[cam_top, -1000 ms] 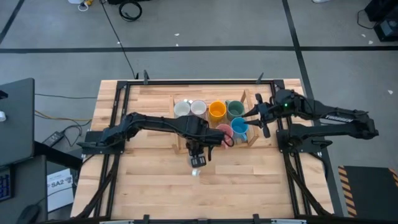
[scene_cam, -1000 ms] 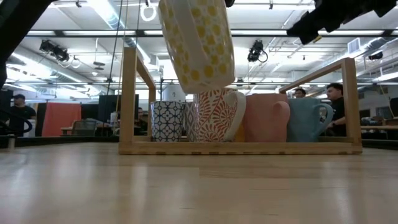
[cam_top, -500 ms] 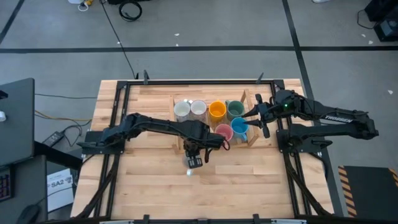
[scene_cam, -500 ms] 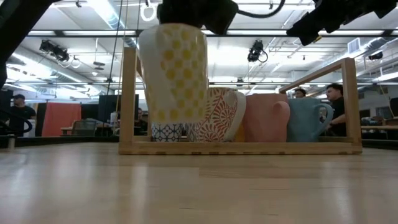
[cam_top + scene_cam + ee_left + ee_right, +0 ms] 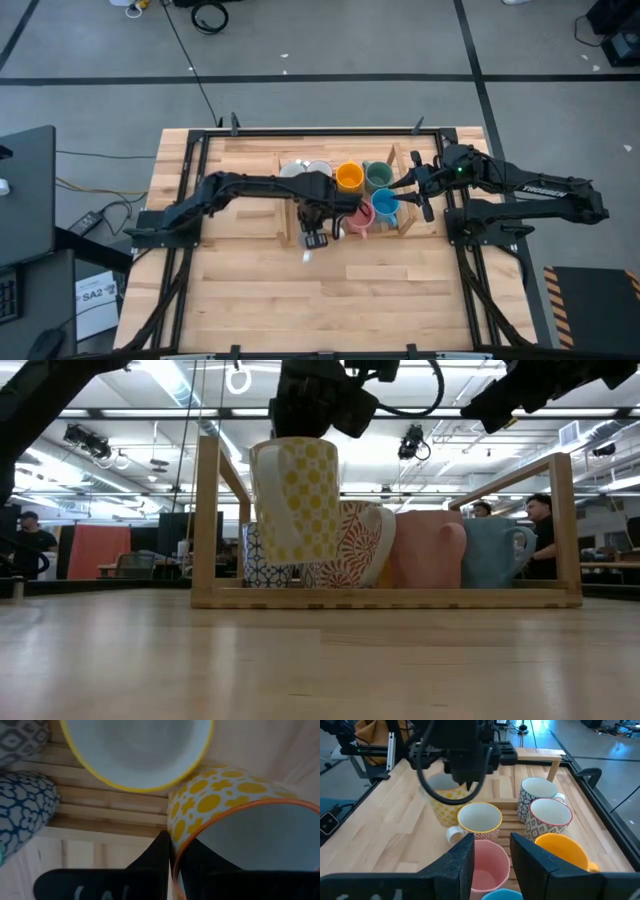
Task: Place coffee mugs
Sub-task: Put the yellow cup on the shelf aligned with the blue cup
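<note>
— What are you seeing from up high?

— The left gripper [image 5: 317,238] is reaching over the front edge of the wooden tray [image 5: 408,222] on the worktop [image 5: 240,290]. The orange mug [image 5: 348,178], the dark green mug [image 5: 378,177], the pink mug [image 5: 360,214] and the blue mug [image 5: 386,206] are sitting in the tray. The right gripper [image 5: 417,184] is waiting over the tray's right end.

— And from down low?

— The yellow-dotted mug [image 5: 296,500] is hanging upright in the air, just in front of the tray [image 5: 208,520]. The left gripper [image 5: 325,400] is pinching its rim from above. Behind it, the red-patterned mug [image 5: 358,544], the pink mug [image 5: 428,550] and the blue mug [image 5: 497,552] are standing in a row.

— What is the left wrist camera showing?

— One finger [image 5: 159,854] is pressing on the outside of the yellow-dotted mug [image 5: 220,800], so the gripper is clamped on its rim. A mug with a yellow rim [image 5: 137,750] is right beside it.

— And the right wrist camera?

— The right gripper [image 5: 490,852] is standing with its fingers apart, holding nothing. Past it, the left gripper [image 5: 466,765] is holding the yellow-dotted mug [image 5: 445,800] beside the tray's slats [image 5: 507,812].
</note>
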Controlling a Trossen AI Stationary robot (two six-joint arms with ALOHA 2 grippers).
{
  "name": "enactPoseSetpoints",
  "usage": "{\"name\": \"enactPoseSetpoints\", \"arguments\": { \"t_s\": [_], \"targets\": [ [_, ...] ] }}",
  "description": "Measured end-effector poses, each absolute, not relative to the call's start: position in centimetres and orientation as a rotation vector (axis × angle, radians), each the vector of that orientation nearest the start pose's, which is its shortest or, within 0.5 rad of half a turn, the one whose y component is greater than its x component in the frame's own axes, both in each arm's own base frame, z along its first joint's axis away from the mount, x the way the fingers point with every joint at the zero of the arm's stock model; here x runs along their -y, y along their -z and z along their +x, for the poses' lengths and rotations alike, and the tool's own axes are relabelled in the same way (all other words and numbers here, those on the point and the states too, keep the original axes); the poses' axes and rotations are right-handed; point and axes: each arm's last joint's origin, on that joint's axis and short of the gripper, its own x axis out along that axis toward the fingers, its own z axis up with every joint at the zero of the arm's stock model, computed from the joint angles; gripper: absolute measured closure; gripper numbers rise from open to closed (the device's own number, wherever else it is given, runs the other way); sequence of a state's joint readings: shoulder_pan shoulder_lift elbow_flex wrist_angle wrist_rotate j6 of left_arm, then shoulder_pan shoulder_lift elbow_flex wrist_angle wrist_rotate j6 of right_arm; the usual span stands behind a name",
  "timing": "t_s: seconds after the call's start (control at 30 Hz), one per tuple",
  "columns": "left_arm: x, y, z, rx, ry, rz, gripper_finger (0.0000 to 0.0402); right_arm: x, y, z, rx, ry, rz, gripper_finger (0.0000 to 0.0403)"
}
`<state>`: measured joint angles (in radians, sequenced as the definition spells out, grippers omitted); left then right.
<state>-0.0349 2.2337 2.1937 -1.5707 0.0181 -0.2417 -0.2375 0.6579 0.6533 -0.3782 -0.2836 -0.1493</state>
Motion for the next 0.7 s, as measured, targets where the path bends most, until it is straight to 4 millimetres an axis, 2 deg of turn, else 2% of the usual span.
{"name": "enactPoseSetpoints", "arguments": {
  "t_s": [0.2, 0.53, 0.7],
  "targets": [
    [0.4, -26.4, 42.6, -1.608, -0.171, -0.195, 0.0372, 2.6, -28.8, 14.3, -0.365, -0.076, -0.048, 0.0271],
    [-0.3, -24.8, 42.2, -1.676, -0.162, -0.165, 0.0372, 2.6, -28.8, 14.3, -0.365, -0.076, -0.049, 0.0271],
    [-1.6, -24.2, 41.9, -1.7, -0.21, -0.158, 0.0372, 2.6, -28.8, 14.3, -0.366, -0.076, -0.049, 0.0271]
  ]
}}
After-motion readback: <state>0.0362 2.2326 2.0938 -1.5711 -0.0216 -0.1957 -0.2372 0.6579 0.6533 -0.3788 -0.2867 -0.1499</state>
